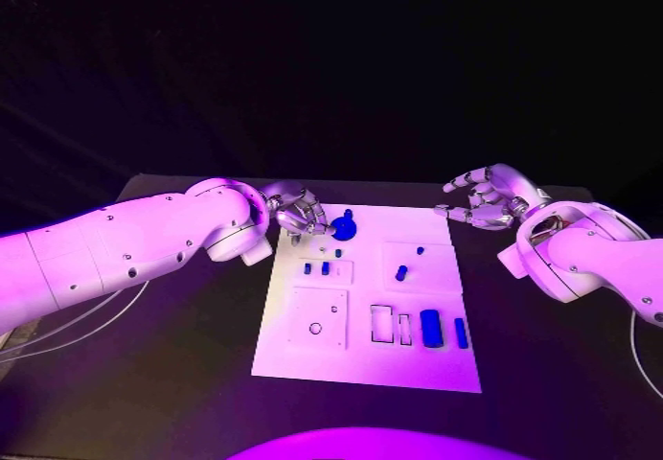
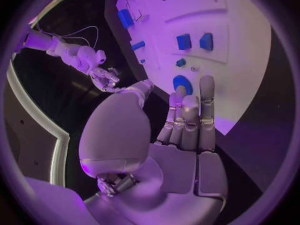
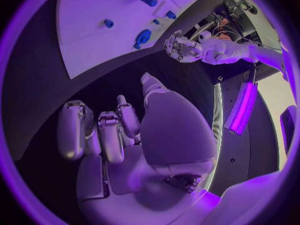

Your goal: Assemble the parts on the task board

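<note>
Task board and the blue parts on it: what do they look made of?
Task board: looks like rigid white plastic or painted sheet, smooth, matte to satin; flat face with crisp cut-out recesses. Cannot tell which.

Blue parts, e.g. the round one and the long block: probably moulded or printed plastic, uniform opaque blue, no metallic glint.

Left hand: silvery, glossy highlights, metal or metallised shell.

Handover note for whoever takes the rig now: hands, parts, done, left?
Left hand: at the task board's far left corner, beside the round blue part; fingers straight in the left wrist view, holding nothing.
Right hand: over the black table off the board's far right corner, fingers curled, empty.
Parts: three small blue pieces mid-left, two mid-right, two long blue pieces near right.
Done: cannot tell which are seated.
Left: probably most of the assembly.
</note>
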Motion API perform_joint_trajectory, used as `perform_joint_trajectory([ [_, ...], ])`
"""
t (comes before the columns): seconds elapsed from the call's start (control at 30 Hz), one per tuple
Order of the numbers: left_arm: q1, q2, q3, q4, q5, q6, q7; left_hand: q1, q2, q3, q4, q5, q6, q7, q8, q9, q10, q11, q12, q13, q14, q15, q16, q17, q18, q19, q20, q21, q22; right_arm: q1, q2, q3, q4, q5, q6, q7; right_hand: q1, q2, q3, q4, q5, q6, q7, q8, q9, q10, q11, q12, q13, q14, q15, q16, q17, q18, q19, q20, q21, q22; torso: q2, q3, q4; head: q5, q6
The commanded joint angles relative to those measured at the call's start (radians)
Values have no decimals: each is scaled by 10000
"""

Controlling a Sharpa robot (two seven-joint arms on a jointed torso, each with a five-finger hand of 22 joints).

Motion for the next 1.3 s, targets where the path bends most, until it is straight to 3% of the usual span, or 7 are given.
perform_joint_trajectory([
  [0.03,-12,59,-75,164,-2269,-291,1493,615,-245,401,111,10,-69,314,-30,-388,-533,190,-506,-627,-938,163,-500,-875,101,-239,170,-476,-289,-5,-10,1,-12,-508,-70,94,28,96,67,-26,63,54,-17,-45,-14,-96,-9,-46,-11,956,-17,-49,2230,87,-63,-25,-34,921,10,-16,-10,-25,40],
  [0.2,-42,203,-212,183,-3588,-404,1852,1003,-459,350,77,-83,-283,284,-101,-888,-861,216,-843,-1230,-1266,217,-369,-1188,118,-294,245,-706,-419,-5,-7,1,-38,-605,-93,110,66,110,103,-35,66,70,-21,-42,-13,-96,-14,-46,-11,955,-21,-51,2228,90,-69,-27,-49,914,2,-20,14,-40,49],
  [0.33,-71,396,-302,78,-4340,-466,2021,1478,-443,387,-9,-60,-277,368,-141,-1233,-984,294,-1040,-1620,-1460,264,-335,-1450,111,-333,259,-774,-442,-9,20,0,-59,-551,-206,268,165,140,201,-52,68,149,-42,-12,-1,-281,-33,-191,-198,923,-35,-100,2105,122,-141,-36,-203,823,10,-31,8,-22,79],
  [0.5,-143,698,-414,-165,-5085,-367,2127,1748,-547,326,-18,-107,-48,233,-207,-1615,-942,215,-1133,-1960,-1497,213,-198,-1689,125,-340,237,-720,-385,-26,54,0,-86,-403,-376,502,270,72,533,-38,80,286,-143,67,24,-2055,-149,-2130,-2451,739,-145,-418,1444,298,-544,-138,-1103,293,11,-17,6,-8,120],
  [0.67,-216,884,-447,-375,-5414,-178,2091,1846,-553,232,66,-130,419,111,-329,-2089,-656,138,-1115,-2296,-1358,131,106,-1916,123,-236,171,-576,-277,-34,71,-1,-100,-281,-471,645,228,-61,866,-37,94,370,-228,146,54,-3151,-242,-4288,-4859,462,-248,-1017,459,537,-1084,-231,-2499,-538,14,-21,-8,-10,126],
  [0.7,-229,917,-451,-419,-5464,-98,2046,1880,-534,260,81,-126,700,64,-394,-2316,-442,95,-1085,-2441,-1238,82,291,-2010,122,-148,130,-466,-202,-36,72,-2,-97,-262,-489,665,221,-70,885,-37,95,376,-233,153,57,-3144,-247,-4340,-4924,458,-253,-1039,434,542,-1090,-237,-2542,-563,11,-16,-14,-10,118],
  [1.3,-271,1388,-454,-1106,-5805,559,1595,2198,-451,645,-61,-109,1226,34,-610,-2889,-249,64,-1224,-2893,-1007,52,872,-2012,125,-96,65,-84,102,-39,70,-3,-11,-174,-559,787,199,-99,926,-36,101,383,-242,170,63,-3233,-257,-4562,-5188,450,-265,-1094,374,558,-1112,-250,-2672,-639,1,0,-4,-39,70],
])
